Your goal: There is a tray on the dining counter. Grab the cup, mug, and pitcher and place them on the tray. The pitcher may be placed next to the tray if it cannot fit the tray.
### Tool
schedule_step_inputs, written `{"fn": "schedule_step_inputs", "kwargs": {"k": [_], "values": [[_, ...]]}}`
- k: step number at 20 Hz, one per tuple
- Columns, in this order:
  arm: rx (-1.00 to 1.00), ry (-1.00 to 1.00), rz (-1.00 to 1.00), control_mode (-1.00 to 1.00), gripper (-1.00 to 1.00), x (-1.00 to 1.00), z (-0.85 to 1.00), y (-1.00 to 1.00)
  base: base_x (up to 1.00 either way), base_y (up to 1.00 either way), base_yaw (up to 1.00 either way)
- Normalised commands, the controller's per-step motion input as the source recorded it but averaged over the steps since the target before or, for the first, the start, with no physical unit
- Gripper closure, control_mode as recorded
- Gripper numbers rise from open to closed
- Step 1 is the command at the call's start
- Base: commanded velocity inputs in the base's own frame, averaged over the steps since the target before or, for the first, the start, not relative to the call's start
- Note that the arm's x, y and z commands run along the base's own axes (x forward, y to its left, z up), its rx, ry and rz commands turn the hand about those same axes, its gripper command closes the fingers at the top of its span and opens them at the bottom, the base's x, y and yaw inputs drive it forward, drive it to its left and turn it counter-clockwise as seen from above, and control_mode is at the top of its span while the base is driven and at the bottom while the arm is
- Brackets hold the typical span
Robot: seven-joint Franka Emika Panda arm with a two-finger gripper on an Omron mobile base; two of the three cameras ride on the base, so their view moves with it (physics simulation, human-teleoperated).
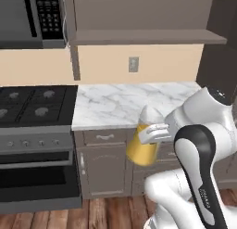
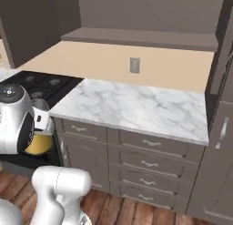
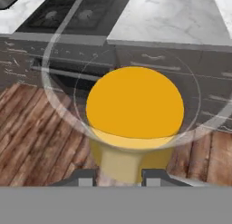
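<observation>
Pitcher (image 1: pixel 144 147) of orange-yellow liquid hangs in the air in front of the drawer cabinet (image 2: pixel 150 162), below the edge of the short marble top (image 1: pixel 122 105) and above the wood floor (image 3: pixel 31 137). We see the gripper (image 3: pixel 118 177) clenched around its handle, one finger either side. We judge spilling or slipping the main risk: glass is slick, the liquid heavy, and any swing could tip it. The arm (image 1: pixel 199 163) is folded close to the base, hand low at cabinet height.
</observation>
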Motion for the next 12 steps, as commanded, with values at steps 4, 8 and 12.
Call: {"fn": "schedule_step_inputs", "kwargs": {"k": [4, 8, 12], "values": [[0.0, 0.0, 0.0, 1.0, 1.0, 0.0, 0.0, 0.0, -0.56, 0.89, 0.48], [0.0, 0.0, 0.0, 1.0, 1.0, 0.0, 0.0, 0.0, -0.33, 1.0, 0.69], [0.0, 0.0, 0.0, 1.0, 1.0, 0.0, 0.0, 0.0, -0.34, 1.0, 0.7]]}}
